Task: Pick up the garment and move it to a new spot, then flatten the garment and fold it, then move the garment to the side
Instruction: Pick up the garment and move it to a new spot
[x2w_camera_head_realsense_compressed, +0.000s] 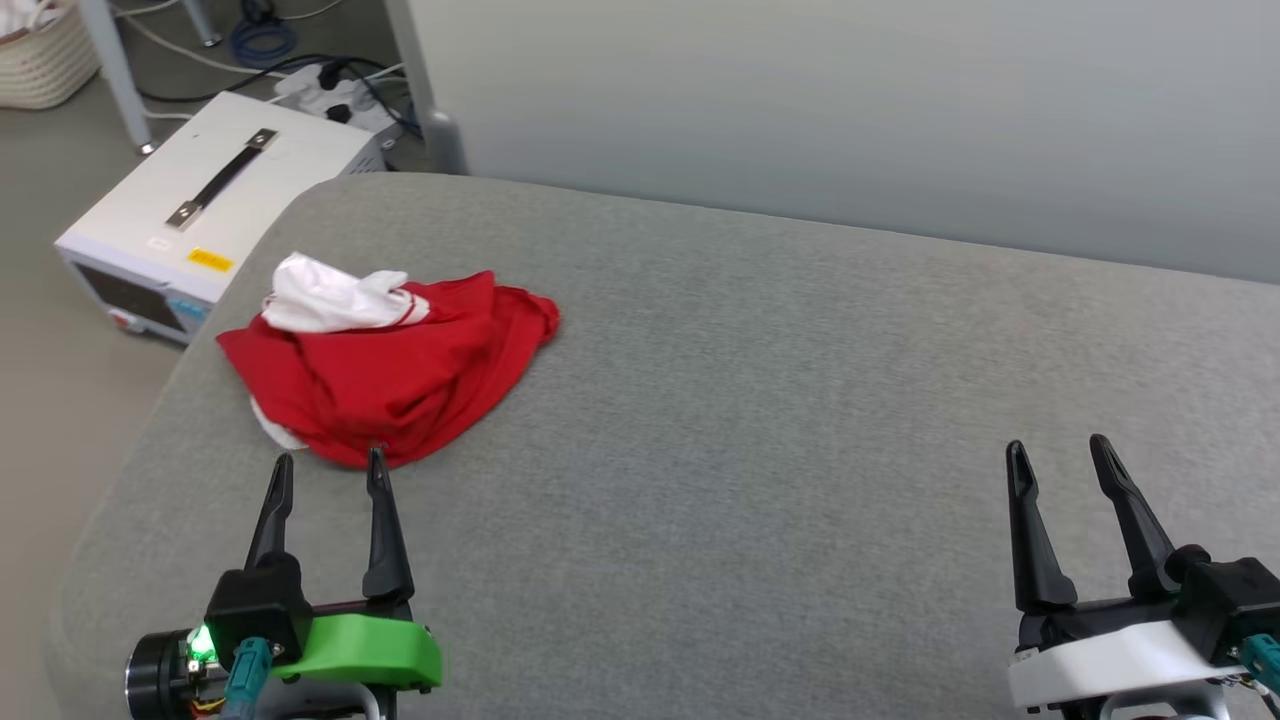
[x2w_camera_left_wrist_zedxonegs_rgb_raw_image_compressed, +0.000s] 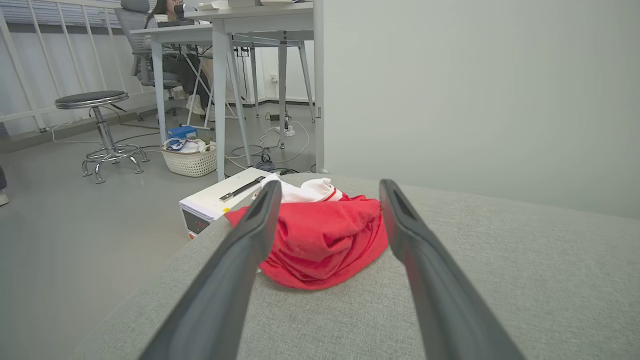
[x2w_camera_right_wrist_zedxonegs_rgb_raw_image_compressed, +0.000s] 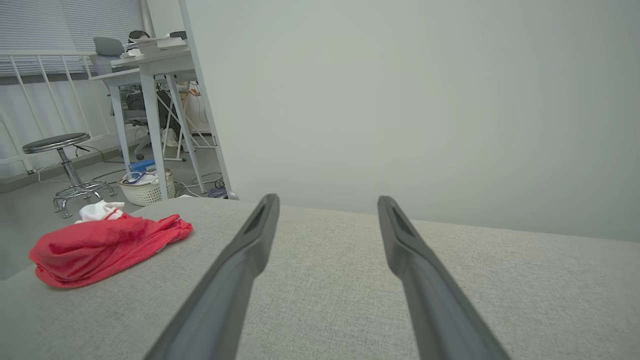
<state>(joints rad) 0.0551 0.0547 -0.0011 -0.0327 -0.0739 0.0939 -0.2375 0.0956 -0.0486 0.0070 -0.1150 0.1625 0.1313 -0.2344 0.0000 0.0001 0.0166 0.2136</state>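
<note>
- Left gripper (x2w_camera_head_realsense_compressed: 330, 457) first: what is it doing?
- Its two fingers stand apart with nothing between them, low in the head view at about seven o'clock. The tips point at the near hem of the garment (x2w_camera_head_realsense_compressed: 400, 370). Whether one tip touches the cloth I cannot tell. The left wrist view frames the red heap between the fingers.
- And the other one?
- The right gripper (x2w_camera_head_realsense_compressed: 1057, 444) sits at five o'clock, fingers likewise spread and empty, well apart from the shirt.
- Where does the garment lie?
- It is at about ten o'clock on the grey cushion (x2w_camera_head_realsense_compressed: 760, 400), near the rounded left corner. It is a crumpled mound, red body uppermost, with a white sleeve bunched on the far side (no numerals show).
- So how far along is the job?
- I judge it barely begun. The shirt is not lifted, not spread and not folded. The pick-up, the move, the flattening, the fold and the setting aside are all left to do.
- What about the surface?
- It is a woven grey fabric, soft-looking, with open room from the centre out to three o'clock.
- And the room?
- A pale wall (x2w_camera_head_realsense_compressed: 850, 100) backs the cushion at twelve o'clock. A white box (x2w_camera_head_realsense_compressed: 200, 200) with a black handle stands on the floor at ten o'clock, with cables (x2w_camera_head_realsense_compressed: 260, 40) behind it. The left wrist view adds a basket (x2w_camera_left_wrist_zedxonegs_rgb_raw_image_compressed: 189, 159), a stool (x2w_camera_left_wrist_zedxonegs_rgb_raw_image_compressed: 92, 100), a desk (x2w_camera_left_wrist_zedxonegs_rgb_raw_image_compressed: 225, 30) and a seated person (x2w_camera_left_wrist_zedxonegs_rgb_raw_image_compressed: 165, 10).
</note>
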